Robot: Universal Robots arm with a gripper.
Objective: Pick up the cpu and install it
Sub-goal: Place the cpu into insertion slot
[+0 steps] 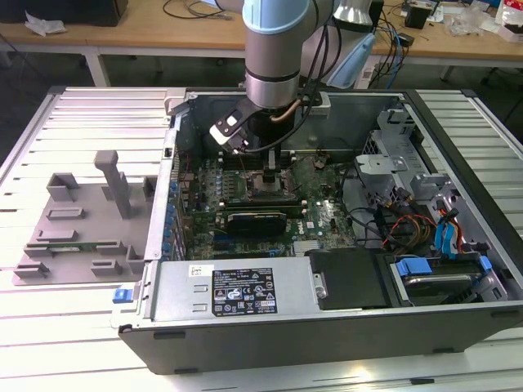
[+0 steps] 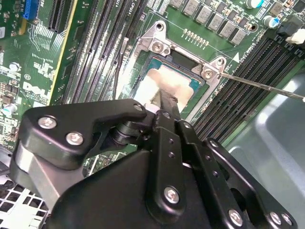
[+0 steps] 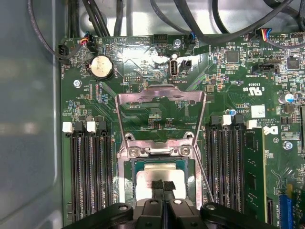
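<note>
My tool (image 3: 163, 184) is pressed together, tips right on the cpu (image 3: 147, 176), which lies flat in the socket (image 3: 129, 183) beneath. Looks seated to me; retention frame (image 3: 138, 98) just beyond isn't clamped down yet.

The motherboard (image 3: 224, 95) is green with fine pale traces. The cpu (image 3: 147, 177) has a silvery-white top and a dark teal rim. The gripper (image 3: 163, 187) is matte black with silver screws. The memory slots (image 3: 88, 162) are black with white latches. In the exterior view, the tray (image 1: 73, 220) is plain grey and the robot arm (image 1: 276, 33) is pale blue and grey.
</note>
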